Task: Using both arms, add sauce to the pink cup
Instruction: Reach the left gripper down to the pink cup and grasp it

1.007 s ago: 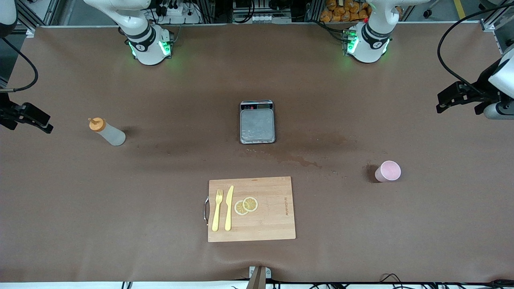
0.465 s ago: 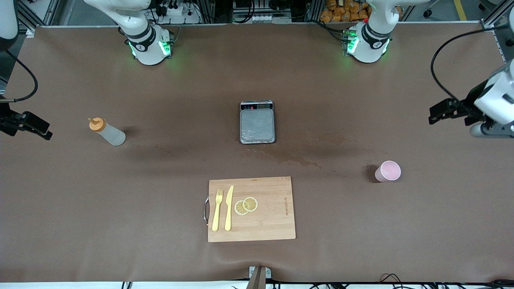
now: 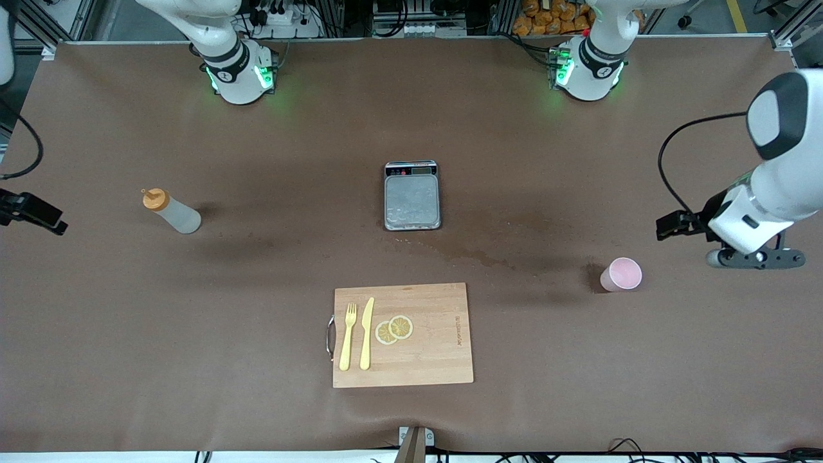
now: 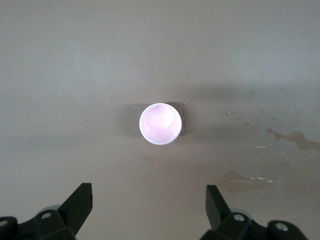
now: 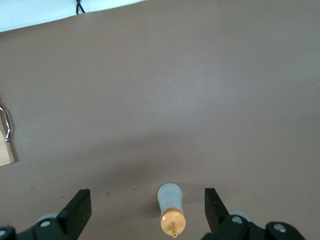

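At table ctr sits the scale [image 3: 412,196]; take it as dial ctr in the front view, 12 toward the arm bases. Bottle [image 3: 172,212] stands at abt 9 o'clock, well out toward the right arm's end, upright, orange cap on top. Cup [image 3: 622,274] stands at abt 4 o'clock, toward the left arm's end, mouth up, looks empty. Board [image 3: 437,347] at 6, not part of the job.

Left gripper [image 4: 149,200] hangs over bare table just beside the cup, jaws spread wide, nothing in them; its wrist cam looks straight down into the cup. Right gripper [image 5: 147,205] hangs over bare table close to the bottle, jaws equally wide, also empty; the bottle lies roughly btwn its fingers in the wrist view but lower, no contact.

Handling, my read: bottle is soft plastic, prob light, walls give under pressure. Grab mid-body, below the cap, firm enough to lift w/o squirting early; the squeeze itself should wait till the nozzle is over the cup. Smooth sides, may slip if pinched near the shoulder. Cup is light, thin and tapered, so easy to tip or nudge; take it across the upper wall near the rim, gently, to steady it while the sauce goes in.
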